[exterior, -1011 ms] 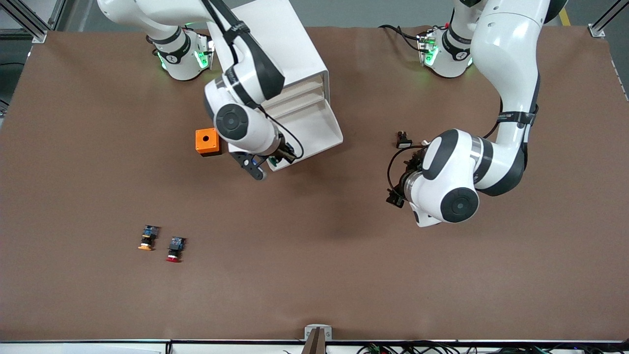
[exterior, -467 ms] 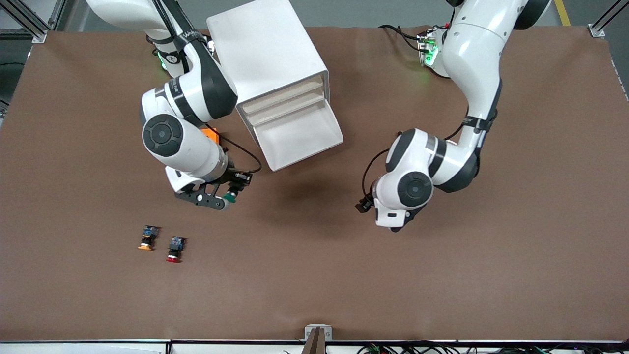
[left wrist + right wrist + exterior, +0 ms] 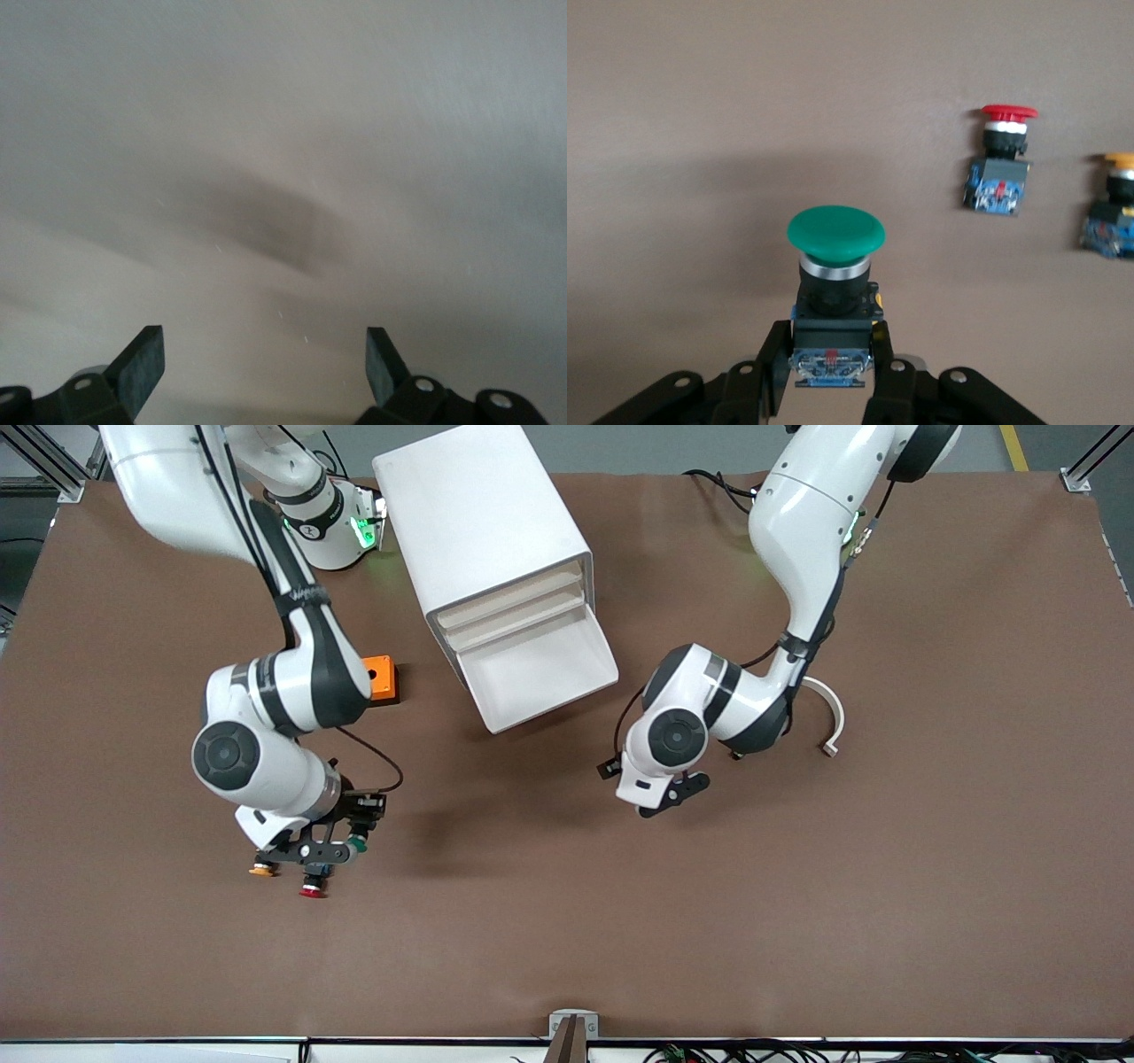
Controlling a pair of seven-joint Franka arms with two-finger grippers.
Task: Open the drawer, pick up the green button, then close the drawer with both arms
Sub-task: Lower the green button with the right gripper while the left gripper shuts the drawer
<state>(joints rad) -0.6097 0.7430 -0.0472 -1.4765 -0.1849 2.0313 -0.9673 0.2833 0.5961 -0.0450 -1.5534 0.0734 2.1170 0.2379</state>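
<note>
Right gripper [image 3: 341, 849] clamps the green button [image 3: 358, 839] above the brown table [image 3: 567, 921]; left gripper [image 3: 673, 790] hangs open. Since a second ago, the right gripper has left the open drawer [image 3: 540, 673].

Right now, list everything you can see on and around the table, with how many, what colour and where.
cabinet: one, white, near the robots' bases.
drawer: one, white, pulled open.
green button: one, held in the right gripper.
red button: one, on the table, beside the orange button.
orange button: one, on the table.
orange box: one, beside the cabinet.
table: one, brown.
right gripper: shut on the green button, over the buttons.
left gripper: open, empty, near the drawer.
</note>
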